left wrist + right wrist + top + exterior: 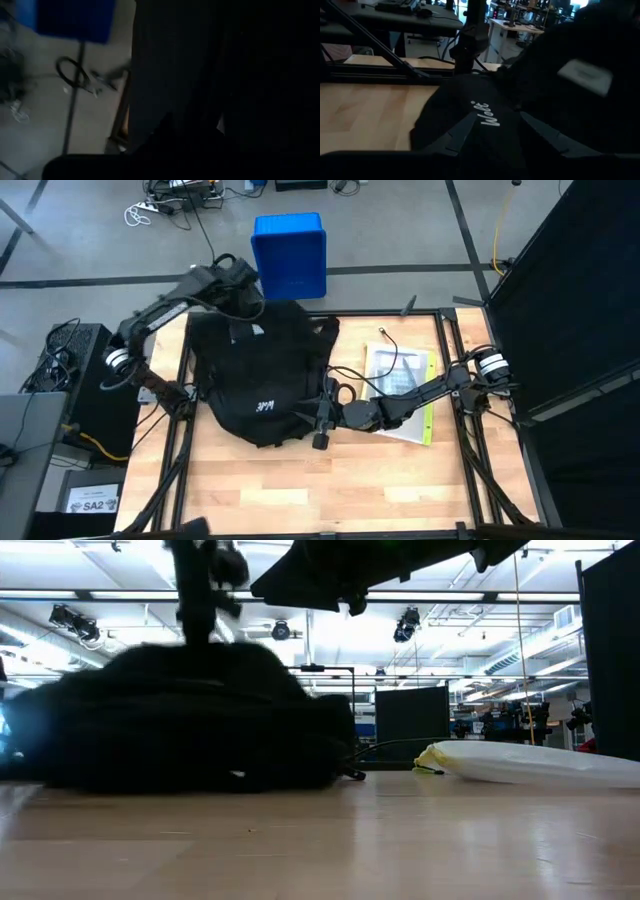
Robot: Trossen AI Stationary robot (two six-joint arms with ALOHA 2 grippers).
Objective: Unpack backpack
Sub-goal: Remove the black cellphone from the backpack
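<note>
The black backpack [260,370] lies flat on the wooden table, left of the middle, with white lettering [265,406] on its front and a white label [585,75] farther up. My left gripper [238,288] stands above the backpack's far end, pointing steeply down and shut. In the left wrist view dark fabric [210,90] fills the right side, and the floor and the blue bin show on the left. My right gripper [505,132] reaches level from the table's right to the backpack's near right edge [322,420]. Its fingers stand above the lettered fabric [485,114]. My left gripper meets the backpack's far, top end [190,648] from above. The fabric and the gripper's own body hide the fingertips, so which part it has cannot be told. My right gripper hovers above the backpack's front fabric [492,130] with nothing between its two fingers [462,131], coming level from the table's right. The backpack's underside stays on the table.
A blue plastic bin [290,255] stands on the floor beyond the table's far edge. A flat clear bag with papers and a yellow-green edge [400,390] lies right of the backpack, under my right arm. A thin black cord [385,340] lies nearby. Bare wood [300,490] runs along the near edge.
</note>
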